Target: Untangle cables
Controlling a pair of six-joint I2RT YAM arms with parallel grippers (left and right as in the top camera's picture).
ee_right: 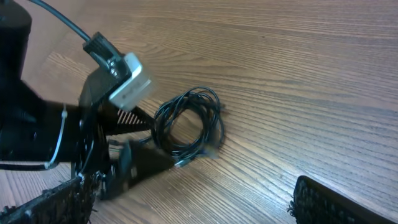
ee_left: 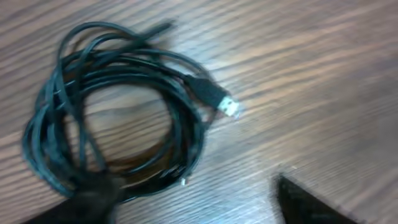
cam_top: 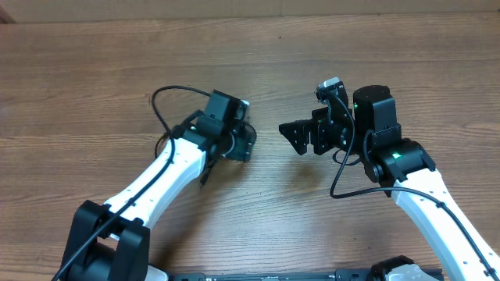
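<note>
The cables (ee_left: 112,112) lie on the wooden table as one black coiled bundle, with a silver-tipped plug (ee_left: 227,107) sticking out to the right. My left gripper (ee_left: 193,208) is open and low over the bundle, its left finger over the coil's near edge, its right finger on bare wood. In the right wrist view the bundle (ee_right: 189,121) lies just past the left gripper's (ee_right: 140,149) fingers. My right gripper (ee_right: 193,211) is open and empty, short of the bundle. In the overhead view the left gripper (cam_top: 242,144) hides the bundle, and the right gripper (cam_top: 291,139) faces it.
The wooden table (cam_top: 250,55) runs in all directions. A thick black wire (cam_top: 166,101) loops off the left arm, and another (cam_top: 344,179) hangs from the right arm. The left wrist camera (ee_right: 127,87) sits on top of my left gripper.
</note>
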